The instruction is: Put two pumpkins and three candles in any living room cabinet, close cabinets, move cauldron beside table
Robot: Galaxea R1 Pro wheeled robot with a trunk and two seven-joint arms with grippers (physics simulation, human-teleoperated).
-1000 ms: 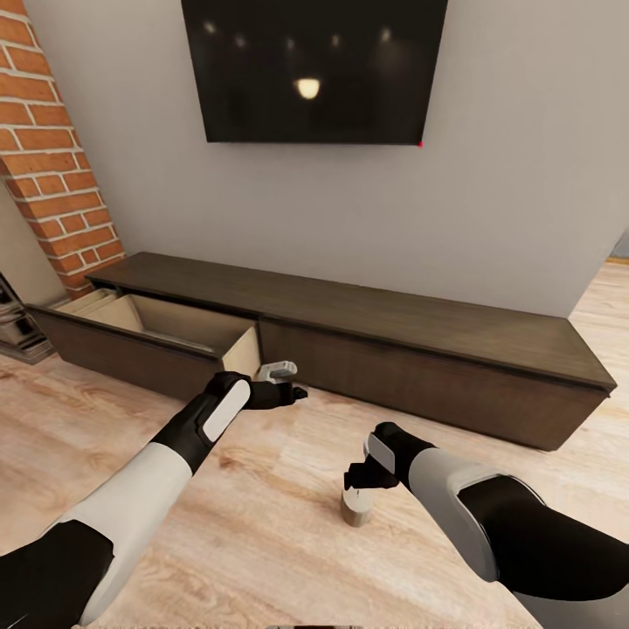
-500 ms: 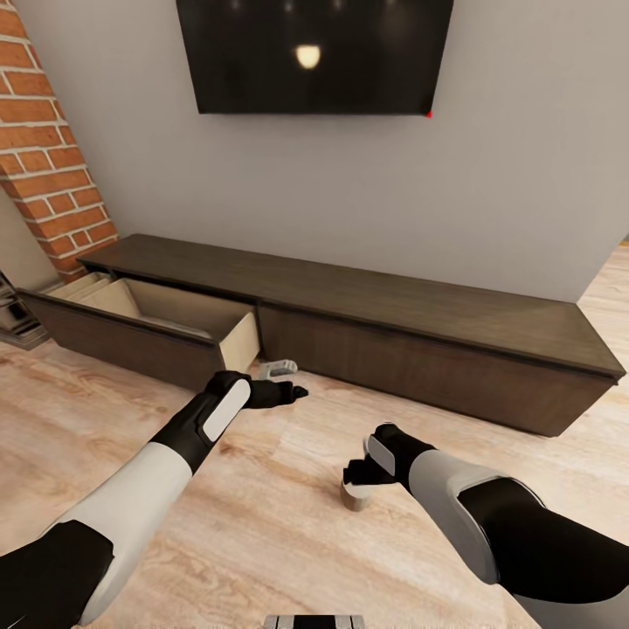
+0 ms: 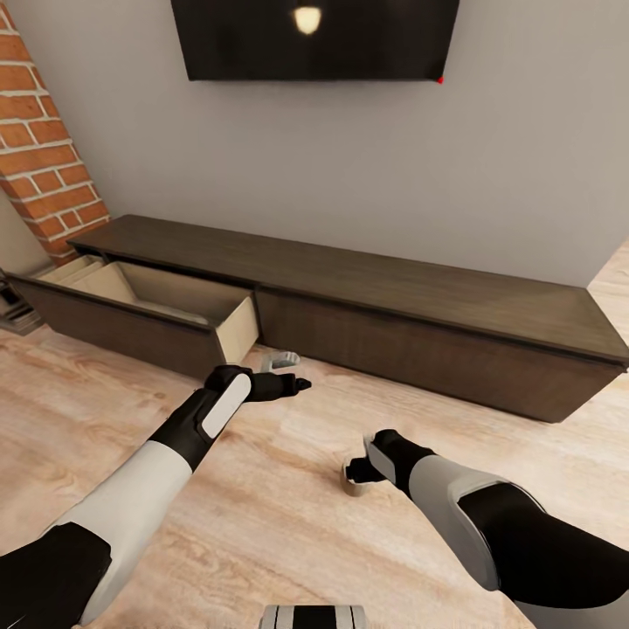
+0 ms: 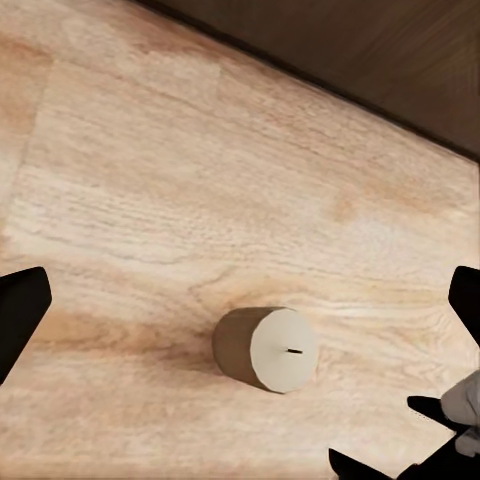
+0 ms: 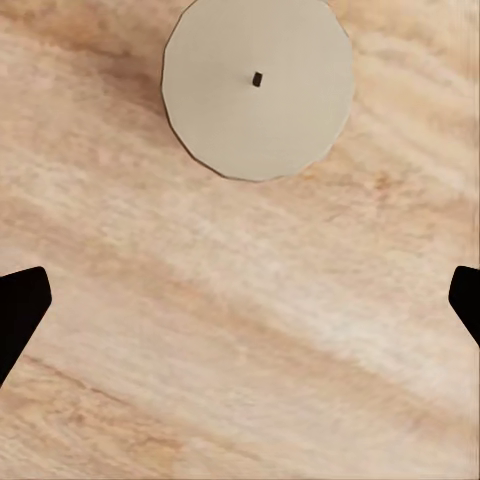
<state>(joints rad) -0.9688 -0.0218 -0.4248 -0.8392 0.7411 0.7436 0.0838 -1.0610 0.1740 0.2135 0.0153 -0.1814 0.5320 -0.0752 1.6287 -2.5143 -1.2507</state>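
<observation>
Candle (image 3: pixel 353 482) stands upright on the wood floor (image 3: pixel 262 515), in front of the cabinet (image 3: pixel 419 336) and well apart from it. Right gripper (image 3: pixel 362 472) hovers directly over the candle, jaws spread wide, gripping nothing; in the right wrist view the candle's flat pale top with a small dark wick mark (image 5: pixel 257 85) sits ahead of the two black fingertips (image 5: pixel 20 310), not between them. Left gripper (image 3: pixel 288 374) is held out over the floor near the corner of the open drawer (image 3: pixel 175 306), jaws spread, empty. Left wrist view also shows the candle (image 4: pixel 266 348) on the floor, with part of the right gripper (image 4: pixel 440 440) next to it. Cabinet's left drawer is pulled out, pale inside; right drawer front is flush. Dark TV (image 3: pixel 314 39) hangs on the grey wall above, brick column (image 3: pixel 39 157) at the left.
</observation>
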